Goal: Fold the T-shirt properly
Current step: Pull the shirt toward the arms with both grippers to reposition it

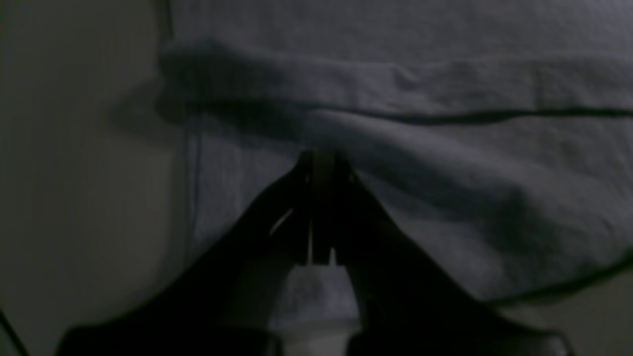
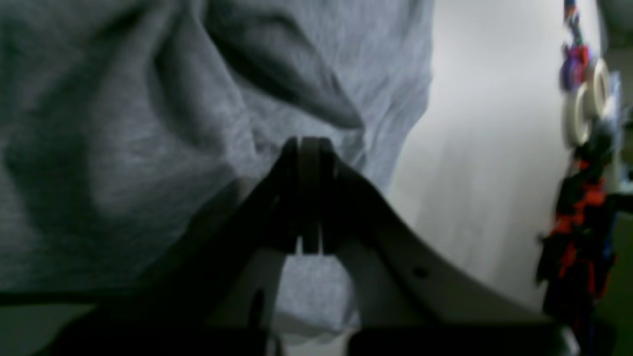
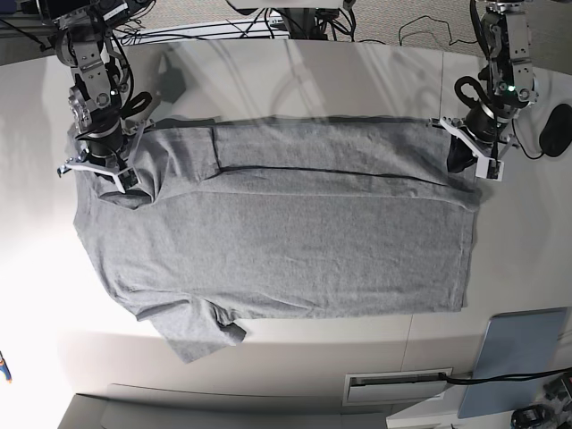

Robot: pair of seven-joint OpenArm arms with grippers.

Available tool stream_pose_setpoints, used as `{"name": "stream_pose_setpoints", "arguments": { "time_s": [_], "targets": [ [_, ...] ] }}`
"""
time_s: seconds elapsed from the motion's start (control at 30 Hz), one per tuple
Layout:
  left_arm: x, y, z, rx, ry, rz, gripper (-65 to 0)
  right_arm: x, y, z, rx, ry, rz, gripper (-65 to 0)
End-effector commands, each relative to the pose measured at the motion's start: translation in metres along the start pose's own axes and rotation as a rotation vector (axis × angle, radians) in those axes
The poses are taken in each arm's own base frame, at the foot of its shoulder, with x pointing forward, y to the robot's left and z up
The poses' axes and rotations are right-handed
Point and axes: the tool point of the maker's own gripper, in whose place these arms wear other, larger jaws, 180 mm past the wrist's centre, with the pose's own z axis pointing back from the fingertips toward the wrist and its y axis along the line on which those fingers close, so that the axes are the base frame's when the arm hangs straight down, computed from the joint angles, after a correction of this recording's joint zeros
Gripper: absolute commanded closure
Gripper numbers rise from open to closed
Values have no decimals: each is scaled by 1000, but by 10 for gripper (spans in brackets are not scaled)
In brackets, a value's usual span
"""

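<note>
The heather-grey T-shirt (image 3: 295, 232) lies spread lengthwise on the white table (image 3: 268, 80), plain side up, with its far long edge folded over in a strip. One sleeve (image 3: 198, 329) sticks out at the near left. My right gripper (image 3: 112, 174) sits at the shirt's far left end, jaws shut, with cloth (image 2: 123, 148) puckered around its tip (image 2: 309, 143). At the far right corner my left gripper (image 3: 462, 159) is shut too, and fabric (image 1: 445, 198) tents up to its tip (image 1: 321, 158).
A black mouse-shaped object (image 3: 556, 130) lies at the right edge. A blue-grey pad (image 3: 514, 357) sits near right, below the table. Cables (image 3: 295, 18) run behind the table. Tape rolls and coloured clutter (image 2: 586, 104) show beside the table in the right wrist view.
</note>
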Motion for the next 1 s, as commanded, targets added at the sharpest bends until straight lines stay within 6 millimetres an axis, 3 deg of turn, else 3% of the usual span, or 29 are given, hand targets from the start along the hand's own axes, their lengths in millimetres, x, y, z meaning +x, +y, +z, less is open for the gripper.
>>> {"name": "stream_pose_setpoints", "arguments": {
  "time_s": [0.0,0.27,0.6,0.97],
  "targets": [
    [6,4,0,2,-27,19,0,6,-13,-1,-28,-27,-7,0],
    [-61,4,-1,-37,145,95,0,-37,14,-12,96,107,-9,0],
    [-105,-5,37,-84,258,55,0,-66,31,5,126,173,45,0],
    [-154,-18,85,-142,392,30,0,-87,43,42,149,194,133,0]
  ]
}}
